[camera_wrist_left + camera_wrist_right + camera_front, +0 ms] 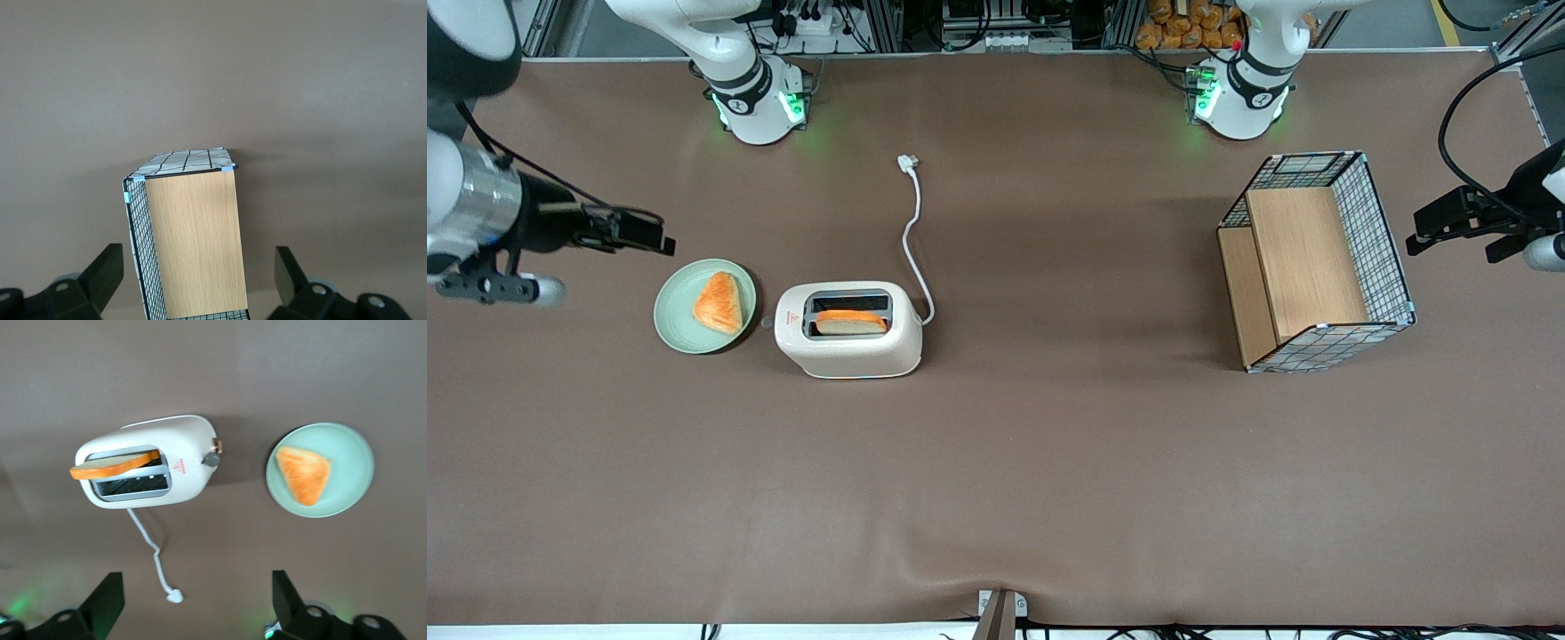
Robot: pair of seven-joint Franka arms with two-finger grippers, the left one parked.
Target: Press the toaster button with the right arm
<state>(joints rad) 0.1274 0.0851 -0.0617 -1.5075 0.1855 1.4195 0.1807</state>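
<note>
The cream-white toaster [847, 331] [150, 462] stands mid-table with a slice of toast [851, 321] [113, 463] in one slot. The small grey toaster button [766, 323] [211, 459] sticks out of the narrow end that faces a pale green plate [671, 311] [347, 447]. My right arm's gripper [660, 238] [195, 590] hangs open above the table toward the working arm's end. It is well apart from the toaster and holds nothing. Each black fingertip [110, 587] shows at the edge of the wrist view.
A piece of bread [719, 302] [303, 474] lies on the plate. The toaster's white cord ends in a plug [908, 163] [175, 595] lying loose on the brown table. A wire basket with wooden shelves [1316, 262] [190, 240] stands toward the parked arm's end.
</note>
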